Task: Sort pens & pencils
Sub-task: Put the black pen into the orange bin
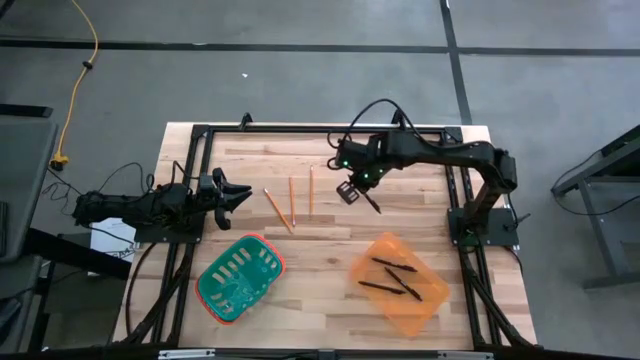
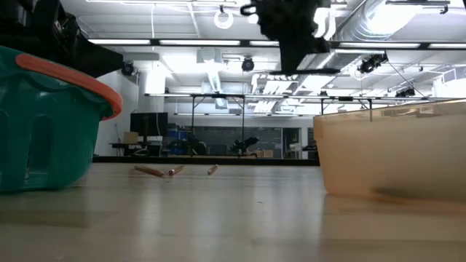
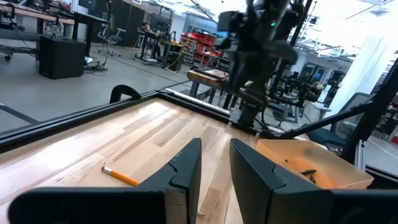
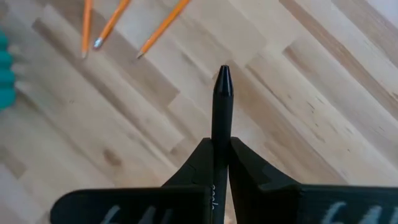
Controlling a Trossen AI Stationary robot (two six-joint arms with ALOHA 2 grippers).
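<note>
Three orange-yellow pencils (image 1: 291, 202) lie flat side by side on the wooden table, between the two arms; they also show in the low view (image 2: 175, 170) and the right wrist view (image 4: 112, 22). Three black pens (image 1: 395, 277) lie inside the orange bin (image 1: 430, 305). My right gripper (image 1: 352, 190) hangs above the table just right of the pencils, shut on another black pen (image 4: 222, 106). My left gripper (image 1: 238, 194) waits open at the table's left edge, pointing at the pencils; one pencil (image 3: 121, 177) lies in front of it. My right gripper pinches the black pen between its two fingers (image 4: 245, 165), which point down across it. The pen's pointed end (image 4: 224, 78) sticks out sideways from the fingertips, roughly parallel to the table. The pen (image 1: 371, 202) is lifted clear of the table. Its rear end sticks out on the other side of the fingers.
A green basket with an orange rim (image 1: 240, 278) sits on the near-left part of the table (image 1: 330, 250), the orange bin (image 2: 393, 153) on the near right. Black frame rails run along the table's left, right and far edges. Bare wood lies between basket and bin.
</note>
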